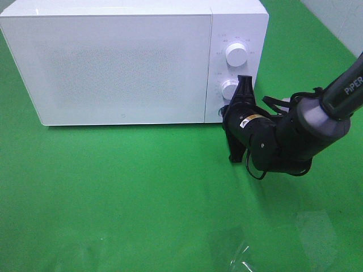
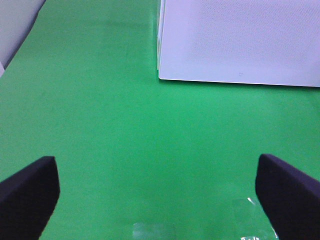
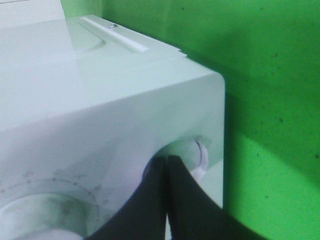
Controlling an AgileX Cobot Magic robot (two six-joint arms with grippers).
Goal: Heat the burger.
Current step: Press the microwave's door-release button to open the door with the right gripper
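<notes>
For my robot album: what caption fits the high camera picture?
Shut right fingers at the closed microwave's panel, below its knobs.

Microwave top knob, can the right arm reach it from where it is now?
Probably yes. The right gripper, shut, is at the control panel of the microwave below the lower knob, and the space in front of the top knob looks free.

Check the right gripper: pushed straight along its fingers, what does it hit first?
The round button low on the microwave control panel. The shut right gripper has its tips at the button's edge in the wrist view; whether they touch it is unclear.
</notes>
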